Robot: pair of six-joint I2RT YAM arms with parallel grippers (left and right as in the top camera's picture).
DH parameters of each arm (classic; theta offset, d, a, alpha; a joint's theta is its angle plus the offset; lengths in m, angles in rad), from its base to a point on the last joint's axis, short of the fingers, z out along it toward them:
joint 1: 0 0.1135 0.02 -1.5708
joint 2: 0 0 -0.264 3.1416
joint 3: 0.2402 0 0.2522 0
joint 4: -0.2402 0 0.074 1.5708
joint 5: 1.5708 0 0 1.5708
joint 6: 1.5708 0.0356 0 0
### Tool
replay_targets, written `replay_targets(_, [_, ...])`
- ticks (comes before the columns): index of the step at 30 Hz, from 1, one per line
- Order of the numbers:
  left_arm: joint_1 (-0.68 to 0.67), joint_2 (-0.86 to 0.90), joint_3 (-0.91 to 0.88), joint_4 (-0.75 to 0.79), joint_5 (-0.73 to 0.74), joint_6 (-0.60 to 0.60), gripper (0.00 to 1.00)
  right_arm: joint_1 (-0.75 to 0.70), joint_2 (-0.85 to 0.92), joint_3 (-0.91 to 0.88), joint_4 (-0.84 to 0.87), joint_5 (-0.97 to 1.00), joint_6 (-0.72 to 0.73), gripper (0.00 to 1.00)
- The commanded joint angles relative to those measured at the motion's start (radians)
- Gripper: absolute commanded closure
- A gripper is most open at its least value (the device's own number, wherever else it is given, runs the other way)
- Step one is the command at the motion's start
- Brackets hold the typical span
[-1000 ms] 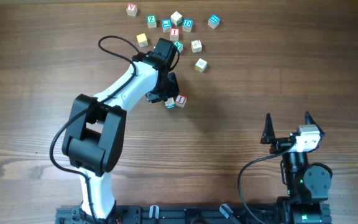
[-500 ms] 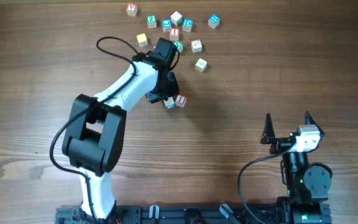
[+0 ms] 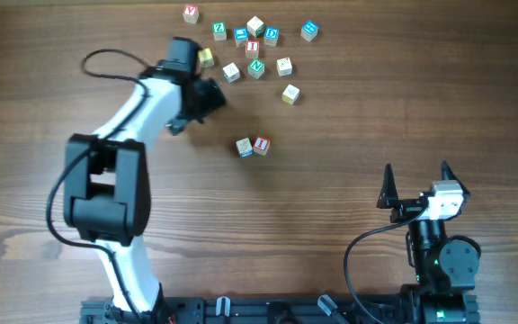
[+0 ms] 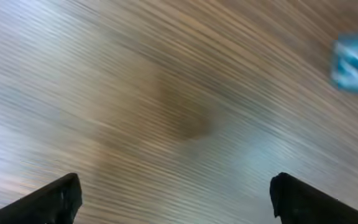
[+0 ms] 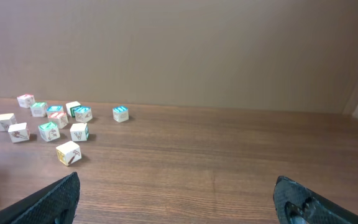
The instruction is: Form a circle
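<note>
**Only two cubes together at mid-worktop, both pincers open**

Seen from overhead, the cube pair (image 3: pixel 253 146) that makes up the circle so far sits near the middle of the wooden worktop (image 3: pixel 349 117). It is a cream cube (image 3: pixel 245 148) and a red-faced cube (image 3: pixel 261 144) with a white "I", touching side by side. No ring shape shows.

The left pincer (image 3: pixel 207 95) hangs up and to the left of the pair, apart from it and just below the near edge of the loose cubes (image 3: pixel 256 67) scattered along the far side. In its wrist view the left pincer (image 4: pixel 176 199) has its fingertips spread wide, with nothing but blurred wood grain between them. A blurred blue cube (image 4: pixel 356 62) lies at the right edge.

The right pincer (image 3: pixel 417 175) is near its base, well apart from every cube. Its fingers are wide apart and empty in the wrist view (image 5: pixel 179 199), with the loose cubes (image 5: pixel 58 118) far off to the left.
</note>
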Motion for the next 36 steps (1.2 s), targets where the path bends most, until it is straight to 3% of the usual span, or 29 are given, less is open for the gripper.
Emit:
replay_targets(1, [0.088,0.010,0.010,-0.035,-0.027,-0.002,0.00,0.004,-0.005,-0.001,0.003,0.016,-0.005,0.00])
replay_targets(8, [0.160,0.010,0.010,-0.034,-0.027,-0.002,0.00,0.004,-0.005,-0.001,0.003,0.016,-0.005,0.00])
replay_targets(29, [0.159,0.010,0.010,-0.034,-0.027,-0.002,0.00,0.004,-0.005,-0.001,0.038,0.018,-0.002,0.00])
replay_targets(32, [0.159,0.010,0.010,-0.034,-0.027,-0.002,0.00,0.004,-0.005,0.000,0.116,-0.158,0.013,0.00])
replay_targets(36, [0.159,0.010,0.010,-0.034,-0.027,-0.002,0.00,0.004,0.035,0.074,0.130,-0.114,0.029,0.00])
